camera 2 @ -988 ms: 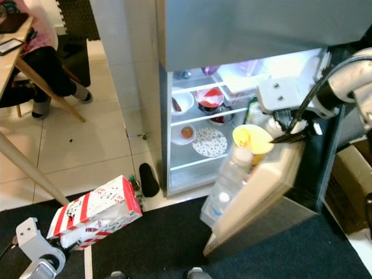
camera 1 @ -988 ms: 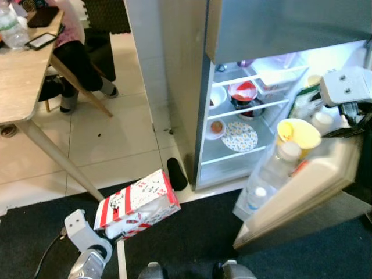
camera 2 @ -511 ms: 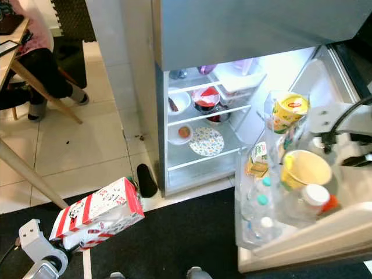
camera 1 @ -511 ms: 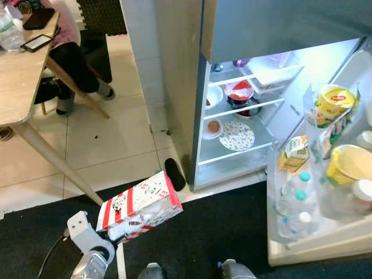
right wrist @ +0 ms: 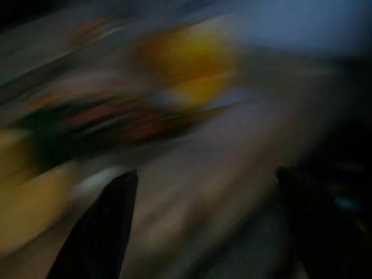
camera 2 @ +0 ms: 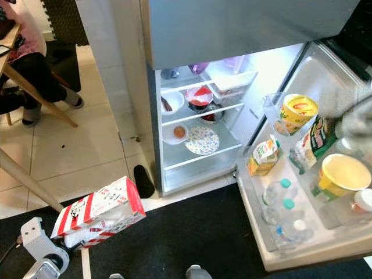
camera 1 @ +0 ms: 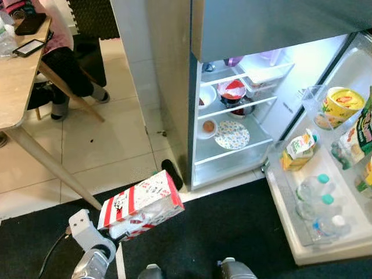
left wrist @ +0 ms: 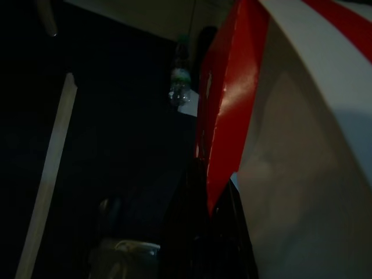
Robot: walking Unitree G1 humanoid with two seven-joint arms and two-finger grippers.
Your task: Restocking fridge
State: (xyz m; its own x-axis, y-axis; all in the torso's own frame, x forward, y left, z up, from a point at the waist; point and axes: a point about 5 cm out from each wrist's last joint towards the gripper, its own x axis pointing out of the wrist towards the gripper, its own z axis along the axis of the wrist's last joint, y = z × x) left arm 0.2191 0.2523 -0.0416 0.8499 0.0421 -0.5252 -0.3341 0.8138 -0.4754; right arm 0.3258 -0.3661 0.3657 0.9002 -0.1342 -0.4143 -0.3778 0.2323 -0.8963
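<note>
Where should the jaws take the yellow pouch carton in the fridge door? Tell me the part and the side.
Grip the yellow pouch carton across its narrow upper part, coming from above on the open side of the door shelf. It stands leaning there with its top free, while the bottles crowd it lower on the door.

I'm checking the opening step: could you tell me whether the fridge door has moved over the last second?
Yes. The white fridge door has swung wide open, away from the lit fridge shelves.

Lower fridge shelf (camera 1: 232,152) carries a patterned plate (camera 1: 232,135) beside a small bowl (camera 1: 207,127).
</note>
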